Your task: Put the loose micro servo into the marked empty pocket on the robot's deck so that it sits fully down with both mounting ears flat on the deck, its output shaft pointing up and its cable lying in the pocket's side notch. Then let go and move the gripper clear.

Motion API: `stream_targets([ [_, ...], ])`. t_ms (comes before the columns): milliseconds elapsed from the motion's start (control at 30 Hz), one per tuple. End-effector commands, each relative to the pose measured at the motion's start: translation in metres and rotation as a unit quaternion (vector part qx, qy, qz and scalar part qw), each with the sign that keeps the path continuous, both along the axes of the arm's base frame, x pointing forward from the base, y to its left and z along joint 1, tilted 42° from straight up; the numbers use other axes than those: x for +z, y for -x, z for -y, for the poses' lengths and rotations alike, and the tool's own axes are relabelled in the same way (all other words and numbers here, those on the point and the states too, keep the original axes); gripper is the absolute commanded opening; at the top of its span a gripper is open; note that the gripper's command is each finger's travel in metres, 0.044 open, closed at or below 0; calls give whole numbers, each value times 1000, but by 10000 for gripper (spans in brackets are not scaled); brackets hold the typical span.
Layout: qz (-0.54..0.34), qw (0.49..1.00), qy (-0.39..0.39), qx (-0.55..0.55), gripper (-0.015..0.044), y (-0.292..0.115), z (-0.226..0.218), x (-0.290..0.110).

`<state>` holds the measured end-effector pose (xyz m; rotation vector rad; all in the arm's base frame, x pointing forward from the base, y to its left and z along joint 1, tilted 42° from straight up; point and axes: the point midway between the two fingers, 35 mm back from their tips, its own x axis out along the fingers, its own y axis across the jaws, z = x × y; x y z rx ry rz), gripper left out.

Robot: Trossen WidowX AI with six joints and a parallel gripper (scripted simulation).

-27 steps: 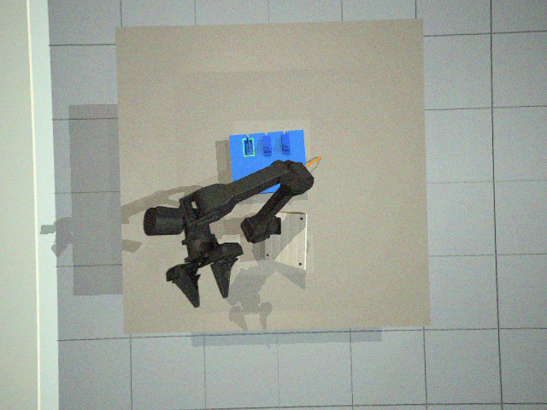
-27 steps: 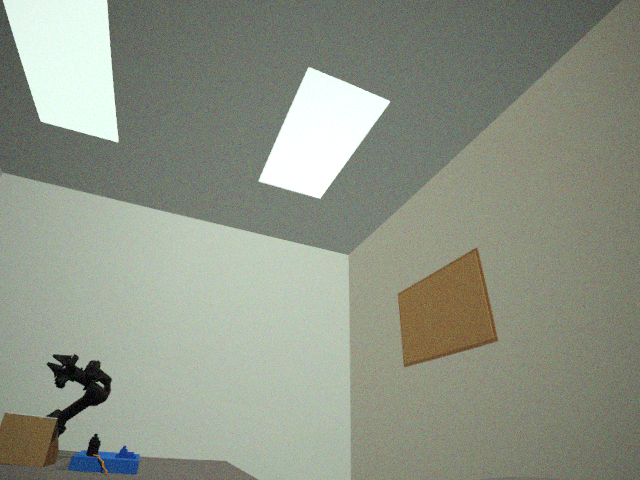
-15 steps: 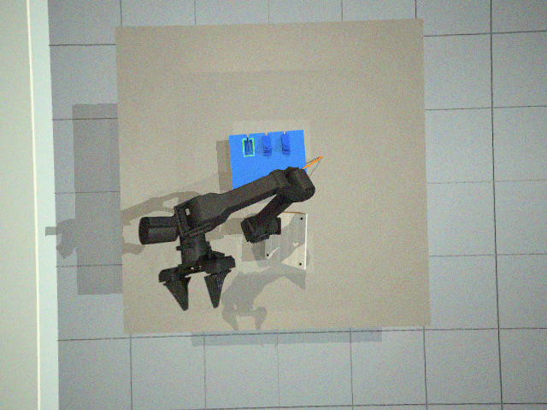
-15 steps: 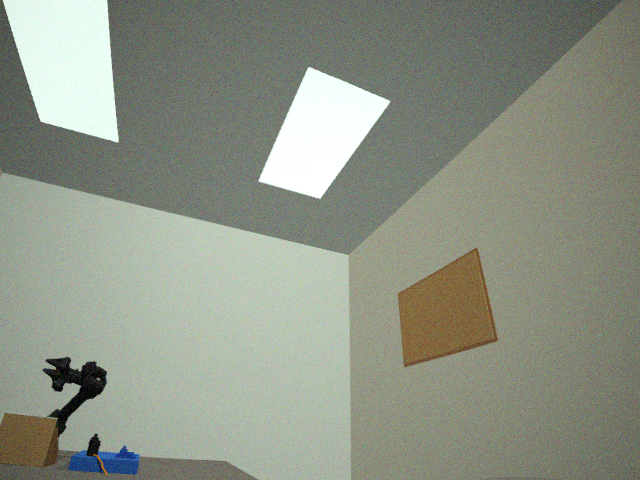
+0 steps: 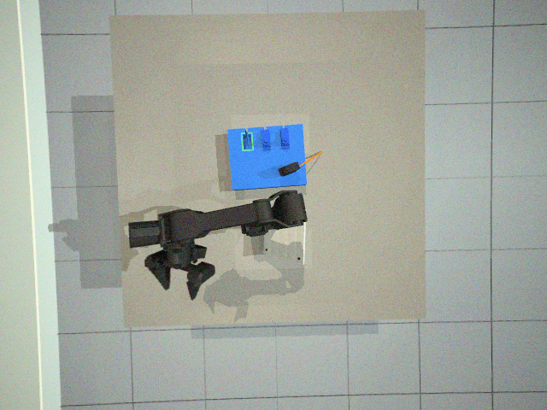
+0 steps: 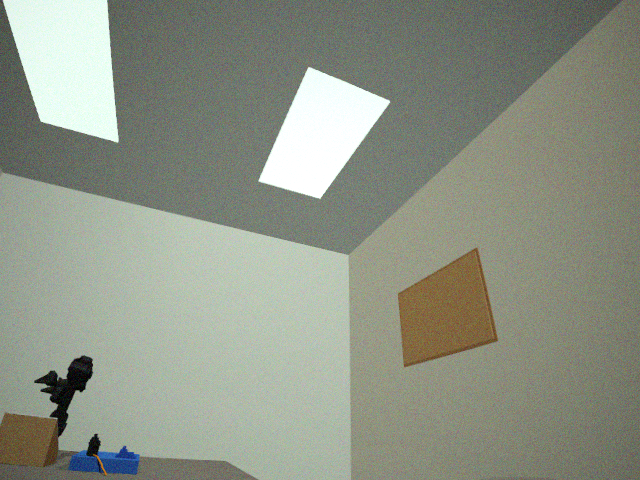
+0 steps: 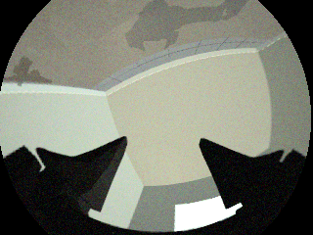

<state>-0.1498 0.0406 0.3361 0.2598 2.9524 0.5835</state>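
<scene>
In the top view the dark arm [image 5: 220, 218] stretches across the tan table [image 5: 353, 243] toward nine o'clock, and its gripper [image 5: 179, 278] sits at the left end, pointing toward six o'clock. The jaws stand wide apart with nothing between them. The wrist view agrees: the two dark fingertips frame a gap that shows only pale walls, grey ceiling and a bright ceiling light [image 7: 205, 211].

The blue deck [image 5: 265, 172] lies at about twelve o'clock from the arm's elbow. The loose micro servo [image 5: 287, 168] rests on top of the deck near its right edge, at roughly four o'clock from the deck's middle, well apart from the gripper. Its orange cable [image 5: 310, 157] runs off toward two o'clock, past the deck's edge. The marked pocket [image 5: 246, 140], outlined in light green, sits at the deck's upper left; whether anything is in it cannot be told. Two blue servos [image 5: 266, 139] stand just to its right.

In the exterior view the servo [image 6: 93, 445] stands up dark on the deck [image 6: 118, 463], with the arm [image 6: 64, 390] raised high behind it, beside a brown box [image 6: 25, 439]. A cork board [image 6: 447, 310] hangs on the right wall.
</scene>
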Motion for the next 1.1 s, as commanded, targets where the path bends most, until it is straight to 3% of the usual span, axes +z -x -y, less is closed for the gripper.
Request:
stream_targets([
  [0,21,997,0,-72,440,-6,-37,-6],
  [467,108,959,0,-262,440,-60,-129,-30],
  [733,179,913,19,-365,440,-122,-171,-55],
  [1067,252,852,61,-455,440,-204,-189,-87],
])
